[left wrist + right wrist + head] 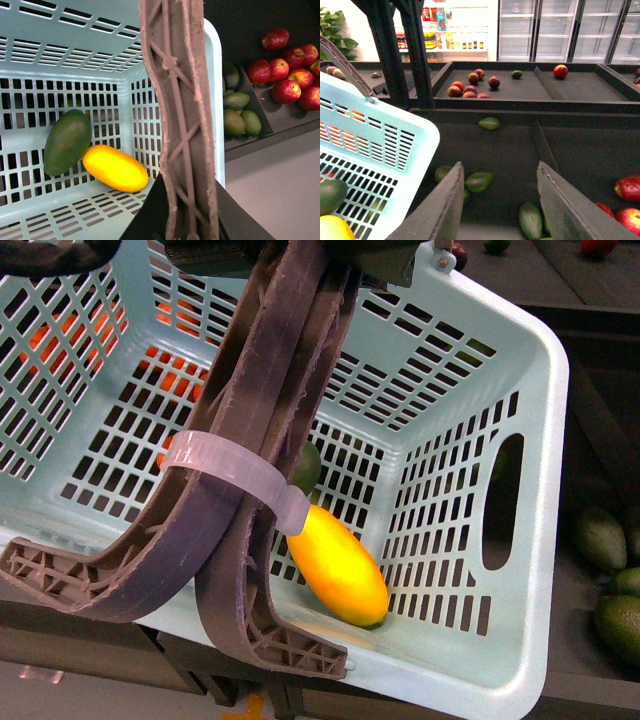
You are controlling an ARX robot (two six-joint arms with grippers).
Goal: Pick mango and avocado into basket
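You were at the end of the job: one mango [115,168] and one avocado [67,142] already lay touching on the floor of the basket [520,490], so both picks looked done. The right gripper [497,200] hung outside the basket, just past its rim, over the dark produce shelf [510,150], with its two fingers spread wide and nothing between them. From that gripper, both fruits sat off to the basket side, inside the wall. The left gripper's black fingers showed at the bottom of its view; its wrist camera looked down along the brown handles [182,125], which filled the middle of the view, so you could not tell whether it was clamped on them, though that seemed likely.

I judge that little remained beyond keeping the basket steady and pulling the right arm clear of the shelf.

Counted on the shelf under the right gripper: about five loose avocados [479,181]. The left wrist view showed about nine red apples [285,91] beyond the basket.
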